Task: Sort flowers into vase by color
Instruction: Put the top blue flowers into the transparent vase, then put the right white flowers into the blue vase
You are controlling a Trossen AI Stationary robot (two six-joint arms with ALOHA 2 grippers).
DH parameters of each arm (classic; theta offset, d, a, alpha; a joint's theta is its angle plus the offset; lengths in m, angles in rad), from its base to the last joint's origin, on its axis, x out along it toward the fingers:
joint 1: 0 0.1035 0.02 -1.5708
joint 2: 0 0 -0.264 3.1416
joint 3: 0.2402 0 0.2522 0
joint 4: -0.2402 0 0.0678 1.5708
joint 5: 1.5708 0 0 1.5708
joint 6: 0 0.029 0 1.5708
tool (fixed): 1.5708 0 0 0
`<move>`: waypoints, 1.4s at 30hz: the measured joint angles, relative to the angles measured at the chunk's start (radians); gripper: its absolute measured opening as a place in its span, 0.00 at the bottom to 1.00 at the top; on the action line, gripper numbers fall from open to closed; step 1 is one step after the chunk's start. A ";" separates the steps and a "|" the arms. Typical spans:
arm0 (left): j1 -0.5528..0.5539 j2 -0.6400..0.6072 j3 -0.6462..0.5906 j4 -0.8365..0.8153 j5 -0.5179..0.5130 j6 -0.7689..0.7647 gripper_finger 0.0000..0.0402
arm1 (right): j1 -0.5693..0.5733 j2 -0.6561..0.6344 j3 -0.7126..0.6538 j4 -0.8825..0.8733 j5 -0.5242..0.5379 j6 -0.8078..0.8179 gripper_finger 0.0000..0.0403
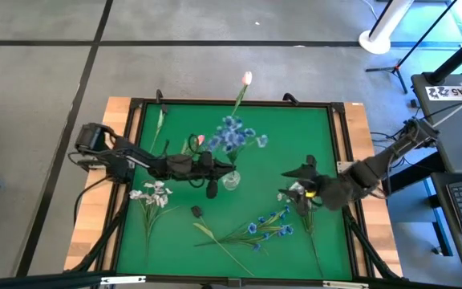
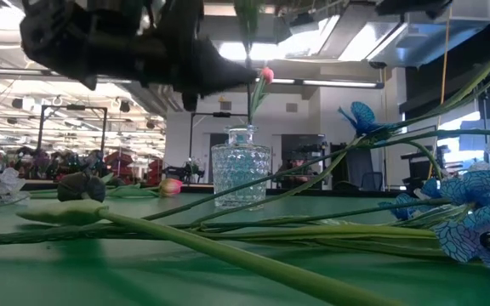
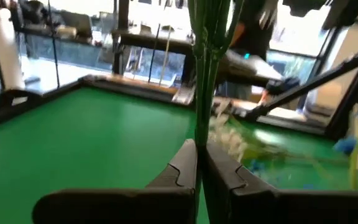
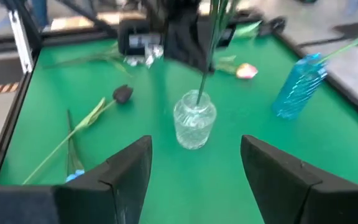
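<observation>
A clear glass vase stands mid-table. Green stems rise from its mouth, carrying blue blossoms. My left gripper reaches in from the table's left, just above the vase, and is shut on these stems. My right gripper hovers open to the right of the vase, pointing at it, with nothing between its fingers. Other flowers lie flat on the green top. My left gripper pinches the bundle of green stems between its two fingers, some way above the vase. The fingers come level from the table's left and lie across the stems. The stems stand upright, their lower ends in the vase's mouth.
White blossoms lie at the left and blue sprays near the front edge. Another white cluster lies under my right gripper. A pink tulip lies behind the vase, and a dark lump lies in front of it. A raised rim frames the table.
</observation>
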 joint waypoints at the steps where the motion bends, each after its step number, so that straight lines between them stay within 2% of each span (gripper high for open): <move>1: 0.000 0.012 0.002 0.001 0.000 0.000 0.01 | 0.023 0.000 0.000 -0.008 0.037 0.019 0.61; 11: -0.003 0.039 0.003 -0.021 -0.056 0.002 0.03 | 0.234 0.027 0.000 -0.141 0.310 0.270 0.61; 15: -0.011 0.039 0.003 -0.095 -0.048 0.009 0.07 | 0.273 0.052 0.000 -0.230 0.348 0.436 0.61; 19: -0.040 0.039 0.004 -0.179 -0.060 0.029 0.16 | 0.271 0.064 0.000 -0.299 0.288 0.558 0.61; 23: -0.073 0.038 0.004 -0.189 -0.107 0.031 0.27 | 0.270 0.064 0.000 -0.316 0.255 0.601 0.61; 28: -0.105 0.033 0.004 -0.206 -0.216 0.037 0.43 | 0.270 0.064 0.000 -0.316 0.226 0.606 0.61; 33: -0.152 -0.061 0.003 -0.393 -0.362 0.049 0.57 | 0.270 0.064 0.000 -0.331 0.090 0.679 0.61; 36: -0.188 -0.143 0.004 -0.452 -0.458 0.040 0.61 | 0.270 0.064 0.000 -0.371 0.001 0.759 0.61; 39: -0.230 -0.224 0.004 -0.481 -0.526 0.033 0.61 | 0.270 0.064 0.000 -0.439 -0.056 0.856 0.61; 42: -0.275 -0.314 0.003 -0.517 -0.586 0.032 0.61 | 0.270 0.064 0.000 -0.514 -0.166 0.982 0.61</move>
